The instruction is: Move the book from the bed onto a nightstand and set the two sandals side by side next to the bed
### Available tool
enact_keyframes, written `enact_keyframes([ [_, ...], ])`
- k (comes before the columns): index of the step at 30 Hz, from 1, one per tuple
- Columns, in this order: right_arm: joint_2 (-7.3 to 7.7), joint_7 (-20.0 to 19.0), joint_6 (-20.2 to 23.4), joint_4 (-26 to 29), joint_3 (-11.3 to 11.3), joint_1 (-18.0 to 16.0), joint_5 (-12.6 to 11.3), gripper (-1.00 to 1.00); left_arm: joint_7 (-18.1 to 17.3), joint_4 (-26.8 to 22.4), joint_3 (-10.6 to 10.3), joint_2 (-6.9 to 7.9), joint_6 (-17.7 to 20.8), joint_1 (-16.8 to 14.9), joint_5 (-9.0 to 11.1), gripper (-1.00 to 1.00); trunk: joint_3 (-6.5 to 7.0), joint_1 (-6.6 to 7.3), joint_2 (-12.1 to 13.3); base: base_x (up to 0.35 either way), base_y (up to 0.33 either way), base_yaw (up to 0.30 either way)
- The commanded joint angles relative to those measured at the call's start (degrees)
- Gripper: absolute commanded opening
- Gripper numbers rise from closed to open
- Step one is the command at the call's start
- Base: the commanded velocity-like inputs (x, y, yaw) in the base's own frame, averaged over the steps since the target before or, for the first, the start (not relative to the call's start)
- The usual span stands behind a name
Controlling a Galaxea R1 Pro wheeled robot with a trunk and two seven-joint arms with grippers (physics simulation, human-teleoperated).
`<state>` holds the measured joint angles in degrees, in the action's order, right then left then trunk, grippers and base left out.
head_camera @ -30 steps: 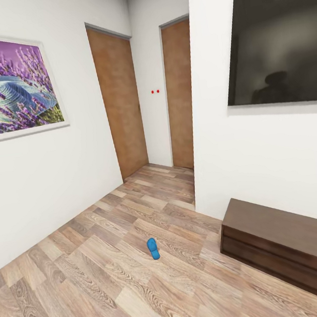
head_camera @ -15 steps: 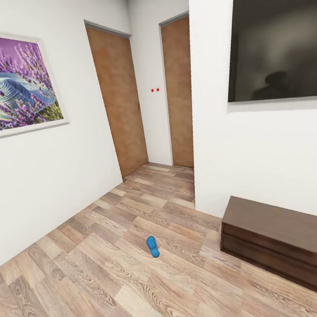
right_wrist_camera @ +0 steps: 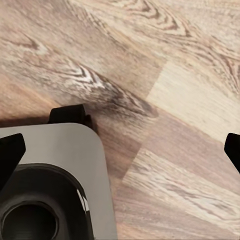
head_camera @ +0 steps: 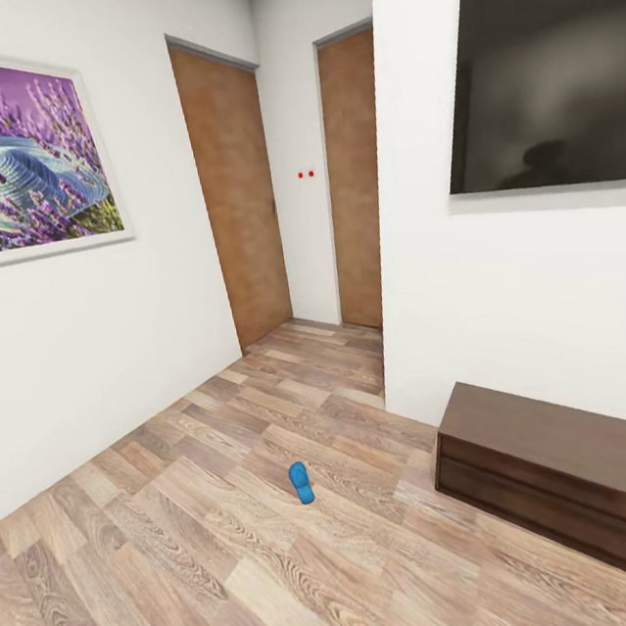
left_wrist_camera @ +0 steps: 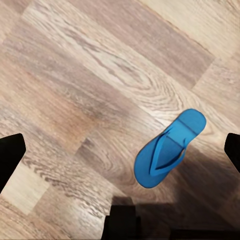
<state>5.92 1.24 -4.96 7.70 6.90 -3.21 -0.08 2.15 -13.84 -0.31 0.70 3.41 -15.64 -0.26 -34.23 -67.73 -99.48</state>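
From our head camera we look across a bedroom with white walls and a wood-plank floor [head_camera: 183, 528]. A single blue sandal [head_camera: 301, 483] lies flat on the planks, alone in the open middle of the room, well apart from the walls. To its right a long low dark brown cabinet [head_camera: 572, 476] stands against the white wall, and above that hangs a large dark screen [head_camera: 547, 65]. On the left wall we see a framed lavender picture [head_camera: 21, 159], and at the far end two brown doors, one [head_camera: 236, 190] on the left wall and one [head_camera: 353, 169] facing us. From our left wrist camera we look straight down on a blue sandal [left_wrist_camera: 169, 148], strap side up, resting on the planks at the edge of a dark shadow; the two dark fingertips [left_wrist_camera: 10, 157] of the left pincer [left_wrist_camera: 120, 155] sit at opposite edges of the picture, spread wide and holding nothing, with the sandal lying between them but not touched. From our right wrist camera we see bare planks and a grey part of our own base [right_wrist_camera: 55, 180]; the right pincer [right_wrist_camera: 120, 150] is likewise spread wide, its tips [right_wrist_camera: 9, 152] at the two edges, gripping nothing.
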Motion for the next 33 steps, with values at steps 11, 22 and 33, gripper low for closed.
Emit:
enact_keyframes([
  [11, 0.1, 0.01, -3.05, -0.38, 0.32, -0.04, -0.02, 1.0, 0.13, -0.13, -0.04, 0.0, -0.95, 0.02, -0.08, 1.0, -2.04, -2.42, -4.45, 0.0, 0.0, 0.0],
  [22, 1.46, -0.43, -8.4, 1.66, 0.4, 0.11, -0.15, 1.0, 0.13, -0.13, -0.04, 0.0, -1.27, 0.0, -0.09, 1.0, -4.01, -4.83, -8.86, 0.0, 0.0, 0.0],
  [33, -0.36, -1.65, -4.06, 33.36, 0.18, 6.21, -0.19, 1.0, 0.13, -0.13, -0.22, -0.04, -1.36, 0.0, -0.09, 1.0, -5.99, -7.25, -13.28, 0.0, 0.0, 0.0],
])
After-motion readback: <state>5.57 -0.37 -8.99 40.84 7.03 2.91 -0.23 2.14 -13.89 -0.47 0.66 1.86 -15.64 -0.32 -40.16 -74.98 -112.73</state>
